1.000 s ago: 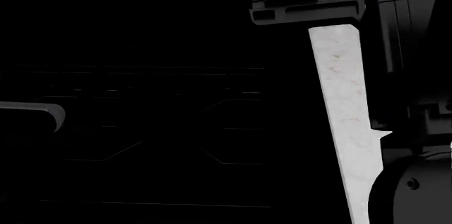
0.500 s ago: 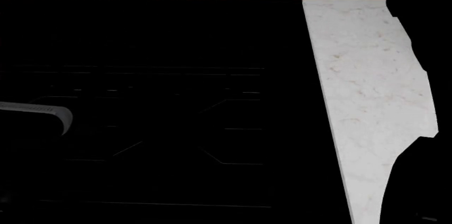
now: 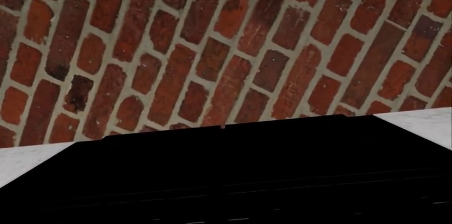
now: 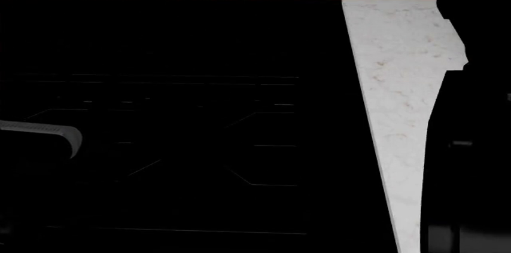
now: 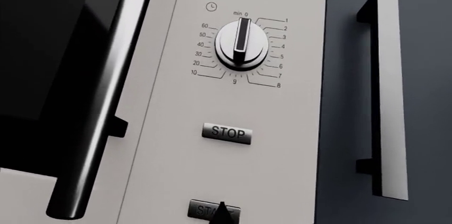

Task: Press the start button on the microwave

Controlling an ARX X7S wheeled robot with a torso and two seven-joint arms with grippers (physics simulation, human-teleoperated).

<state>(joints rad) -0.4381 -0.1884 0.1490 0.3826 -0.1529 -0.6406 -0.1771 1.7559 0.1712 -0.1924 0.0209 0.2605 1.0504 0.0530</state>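
In the right wrist view the microwave's silver control panel (image 5: pixel 282 128) takes up the middle of the frame. It has a timer dial (image 5: pixel 241 44) pointing at 0, a STOP button (image 5: pixel 227 133) and below it the START button (image 5: pixel 205 211). The single dark tip of my right gripper (image 5: pixel 224 214) overlaps the START button's face; the jaws look shut together and hold nothing. The dark bulk of my right arm (image 4: pixel 471 163) shows at the head view's right edge. My left gripper's jaws show in no view; only a grey curved part (image 4: pixel 56 130) shows at the head view's left.
The microwave's long door handle (image 5: pixel 106 102) runs beside the panel, and a dark cabinet with a bar handle (image 5: pixel 387 86) stands on the other side. Below the head camera lie a black stove (image 4: pixel 176 121), a white marble counter strip (image 4: pixel 395 85) and a brick wall (image 3: pixel 211 49).
In the head view my right arm first drew away from the counter strip, then came back over its right side. The grey part at the left shifted slightly right and down.
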